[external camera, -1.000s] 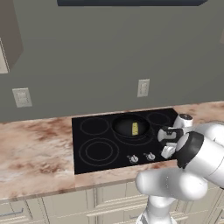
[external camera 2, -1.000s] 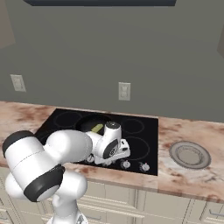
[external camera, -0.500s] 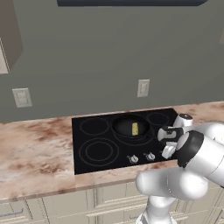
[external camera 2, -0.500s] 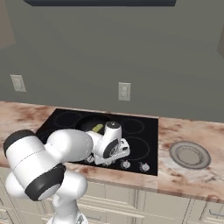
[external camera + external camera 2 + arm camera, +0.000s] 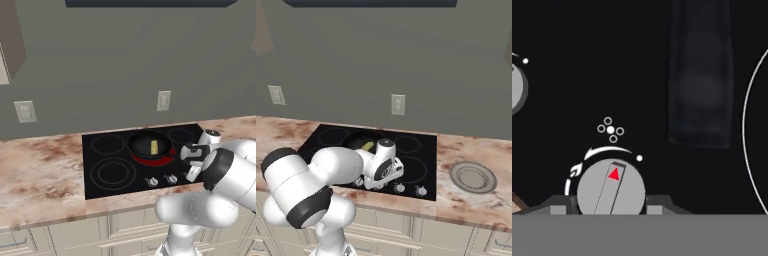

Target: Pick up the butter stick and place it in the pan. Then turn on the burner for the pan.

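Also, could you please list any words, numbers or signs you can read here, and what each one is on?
No words, brands or numbers are readable.
Red triangle: on the knob.
Curved white arrow around that knob, on the cooktop glass.
Cluster of small circles, middle one filled: above the knob, on the glass.
White dots: beside this knob and the next one.

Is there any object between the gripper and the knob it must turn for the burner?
Nothing visible. In the hand view the silver knob sits directly at the gripper, its tips on either side. The butter stick already lies in the pan, over the red-glowing burner.
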Tool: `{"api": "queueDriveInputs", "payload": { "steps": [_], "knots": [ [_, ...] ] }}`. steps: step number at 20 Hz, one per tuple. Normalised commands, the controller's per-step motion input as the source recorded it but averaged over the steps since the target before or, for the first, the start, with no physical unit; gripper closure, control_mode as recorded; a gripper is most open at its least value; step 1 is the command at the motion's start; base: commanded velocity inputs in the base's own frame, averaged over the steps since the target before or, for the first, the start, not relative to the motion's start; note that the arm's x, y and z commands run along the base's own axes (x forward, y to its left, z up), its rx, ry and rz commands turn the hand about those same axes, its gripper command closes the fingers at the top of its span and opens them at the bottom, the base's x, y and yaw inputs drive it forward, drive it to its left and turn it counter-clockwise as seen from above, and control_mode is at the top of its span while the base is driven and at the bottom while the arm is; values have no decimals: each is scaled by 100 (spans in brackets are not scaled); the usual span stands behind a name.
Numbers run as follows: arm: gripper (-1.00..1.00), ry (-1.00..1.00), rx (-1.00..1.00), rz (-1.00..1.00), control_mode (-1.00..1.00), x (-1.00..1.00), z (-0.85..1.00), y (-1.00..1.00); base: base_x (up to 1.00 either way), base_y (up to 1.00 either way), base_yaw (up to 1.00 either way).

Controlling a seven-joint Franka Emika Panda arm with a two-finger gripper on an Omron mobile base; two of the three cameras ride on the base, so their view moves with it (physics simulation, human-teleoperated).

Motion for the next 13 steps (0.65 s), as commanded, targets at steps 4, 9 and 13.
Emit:
{"api": "queueDriveInputs", "payload": {
  "steps": [4,9,13],
  "knots": [
    [100,0,0,28,-100,0,-14,9,0,0,0],
    [100,0,0,25,-100,0,-18,8,0,0,0],
    [100,0,-1,13,-100,-3,-16,5,0,0,0]
  ]
}}
